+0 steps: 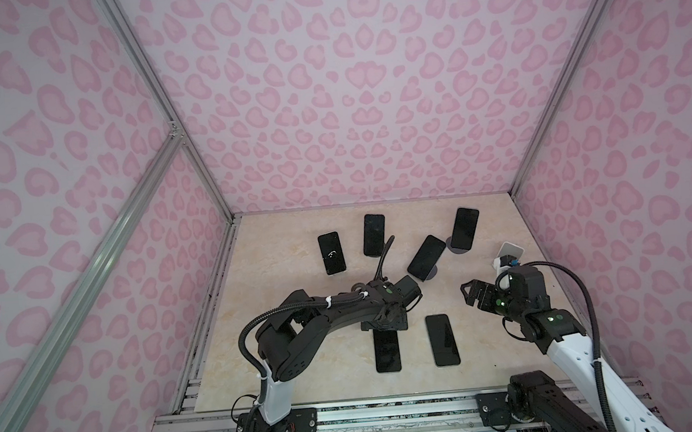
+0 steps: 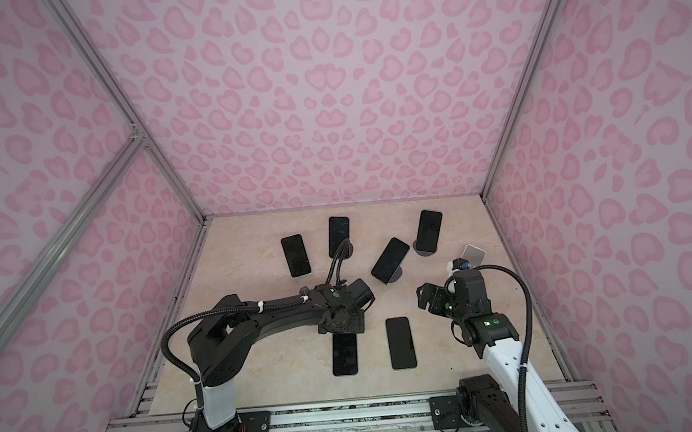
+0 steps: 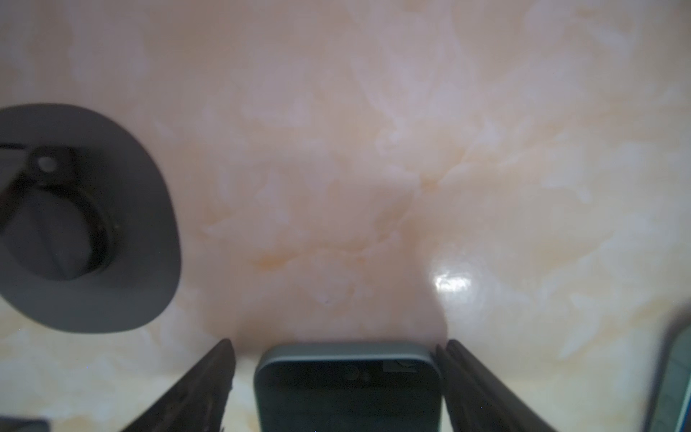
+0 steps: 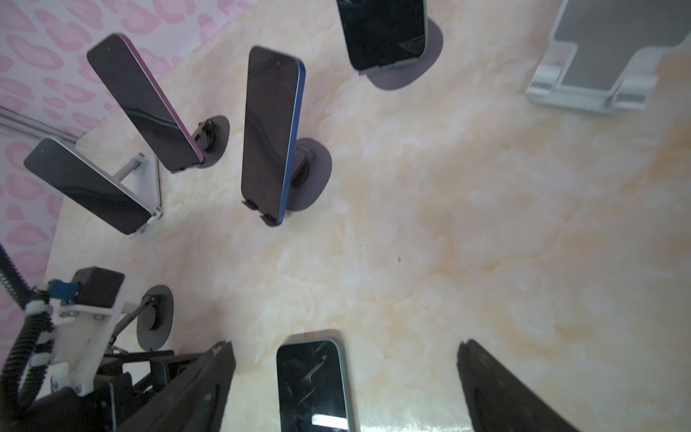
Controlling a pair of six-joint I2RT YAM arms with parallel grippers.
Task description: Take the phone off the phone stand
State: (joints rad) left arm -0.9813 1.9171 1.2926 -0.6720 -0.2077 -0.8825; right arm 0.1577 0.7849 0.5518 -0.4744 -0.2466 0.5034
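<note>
Left gripper [image 3: 336, 346] is standing wide, straddling the far end of the phone [image 3: 347, 389], which is lying flat on the tabletop [image 3: 374, 149], long axis running back beneath the wrist; a round stand [image 3: 131, 299] is sitting empty alongside.

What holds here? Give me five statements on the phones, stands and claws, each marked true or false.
1. Two flat phones lie on the table. True.
2. The right claw grips a phone. False: it is open and holds nothing.
3. Four propped phones lean on stands at the back. True.
4. The white stand carries a phone. False: it is empty.
5. The left claw is shut tight. False: it is open, with a gap beside the flat phone below it.
</note>
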